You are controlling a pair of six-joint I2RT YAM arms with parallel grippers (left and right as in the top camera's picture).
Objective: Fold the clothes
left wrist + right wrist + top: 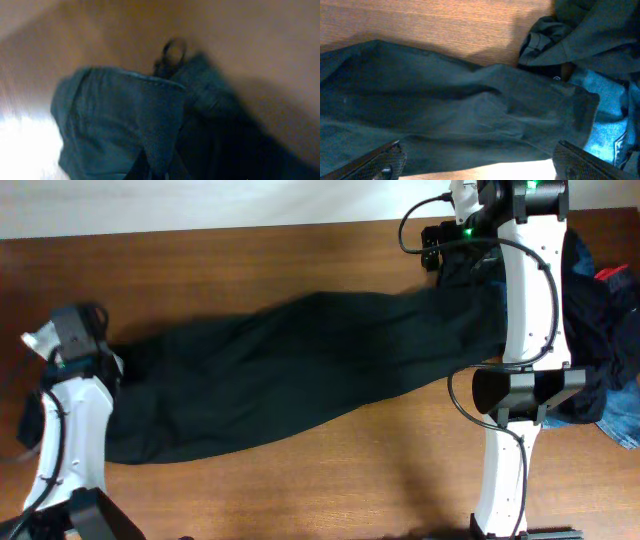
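On the left, the left claw [85, 340] is clenched and looks to be pinching one end of the black trousers [300, 370], though that view is blurry. The trousers lie stretched long across the worktop [250, 260]. So I think they are being pulled straight. Next, the right claw [480, 162], wide open above the other end, should pinch it too. I see no basket; blue jeans [605, 115] sit heaped at the right.

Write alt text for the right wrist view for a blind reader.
A pair of dark trousers lies spread across a wooden table, the open right end effector above it. At the picture's right sit blue denim jeans and crumpled dark clothing.
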